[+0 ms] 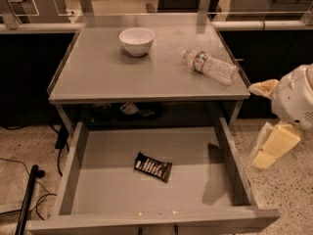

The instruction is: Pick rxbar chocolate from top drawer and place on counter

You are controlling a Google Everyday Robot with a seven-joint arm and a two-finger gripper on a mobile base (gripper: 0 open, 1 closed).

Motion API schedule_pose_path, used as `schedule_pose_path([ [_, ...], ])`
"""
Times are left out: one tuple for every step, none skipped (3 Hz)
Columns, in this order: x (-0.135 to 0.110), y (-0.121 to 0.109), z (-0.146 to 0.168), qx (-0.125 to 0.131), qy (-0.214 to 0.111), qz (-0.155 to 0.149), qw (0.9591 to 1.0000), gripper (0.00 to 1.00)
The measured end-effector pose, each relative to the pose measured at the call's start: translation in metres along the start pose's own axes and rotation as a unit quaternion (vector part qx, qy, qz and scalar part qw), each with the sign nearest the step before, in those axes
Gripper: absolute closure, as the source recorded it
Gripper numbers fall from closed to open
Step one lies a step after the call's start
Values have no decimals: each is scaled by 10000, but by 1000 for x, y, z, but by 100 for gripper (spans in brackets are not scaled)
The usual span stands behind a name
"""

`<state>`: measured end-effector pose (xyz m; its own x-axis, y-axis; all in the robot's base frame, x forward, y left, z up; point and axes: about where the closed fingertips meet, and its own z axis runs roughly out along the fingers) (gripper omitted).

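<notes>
Right now my gripper (273, 148) hangs below the front right corner of the flat grey metal counter (122, 77), outside the wide shallow grey metal top drawer (78, 155). It stands wide open. The flat black-wrapped rxbar chocolate (153, 166) lies mid-floor, askew. I should come over it, square across its narrow width, and descend straight.

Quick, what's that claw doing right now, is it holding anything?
Claw: open, holding nothing; it hangs right of the top drawer, away from the rxbar chocolate.
</notes>
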<state>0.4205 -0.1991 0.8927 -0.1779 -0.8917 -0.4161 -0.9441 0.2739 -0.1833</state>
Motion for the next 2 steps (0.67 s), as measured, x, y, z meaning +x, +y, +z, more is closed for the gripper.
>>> schedule_pose_path([
  [-8,15,30,62,-452,96,9989,0],
  [-17,12,64,417,-608,251,9970,0],
])
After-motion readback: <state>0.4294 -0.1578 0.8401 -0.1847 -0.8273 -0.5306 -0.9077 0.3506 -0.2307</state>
